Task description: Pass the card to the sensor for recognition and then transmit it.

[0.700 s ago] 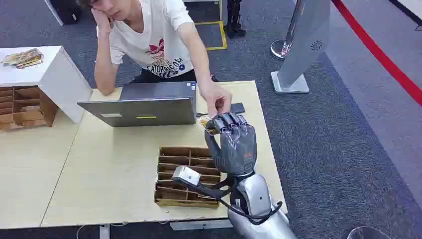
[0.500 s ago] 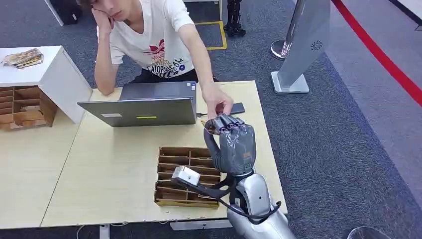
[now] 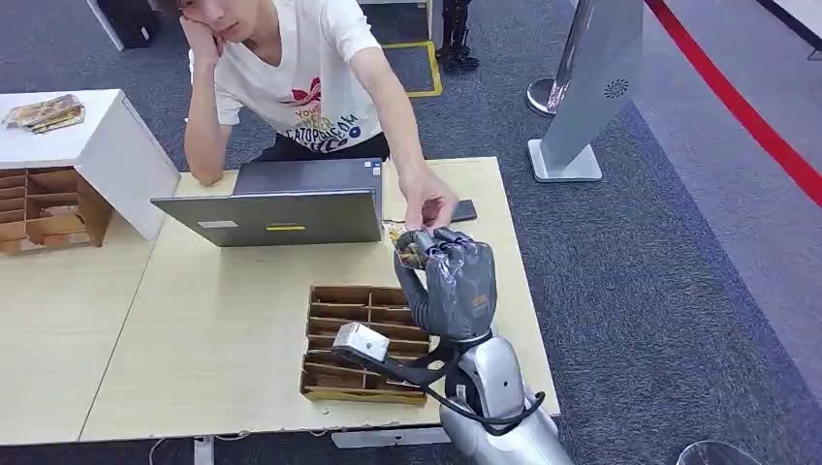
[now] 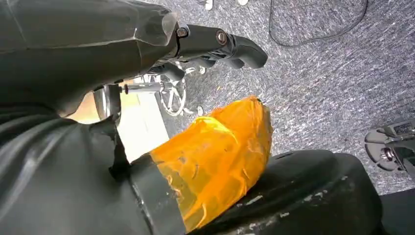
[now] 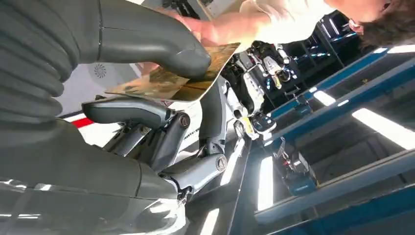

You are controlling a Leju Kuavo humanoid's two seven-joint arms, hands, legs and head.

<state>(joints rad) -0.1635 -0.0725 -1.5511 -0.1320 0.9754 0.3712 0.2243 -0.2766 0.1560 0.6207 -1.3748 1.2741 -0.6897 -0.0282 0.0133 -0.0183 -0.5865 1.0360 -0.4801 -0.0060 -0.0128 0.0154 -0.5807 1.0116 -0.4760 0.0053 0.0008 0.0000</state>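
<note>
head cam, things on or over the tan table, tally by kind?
Laptop: 1
Wooden divider tray: 1
Dark phone-like sensor: 1
Card, held in the right hand: 1
Total: 4

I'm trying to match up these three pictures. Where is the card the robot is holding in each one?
Head view: the card sits at the right robot hand's fingertips, just below the person's hand, above the table.
Right wrist view: the card lies under the thick grey thumb, the person's hand beyond it.
Left wrist view: not in it.
Shared landmark: the person's hand.
</note>
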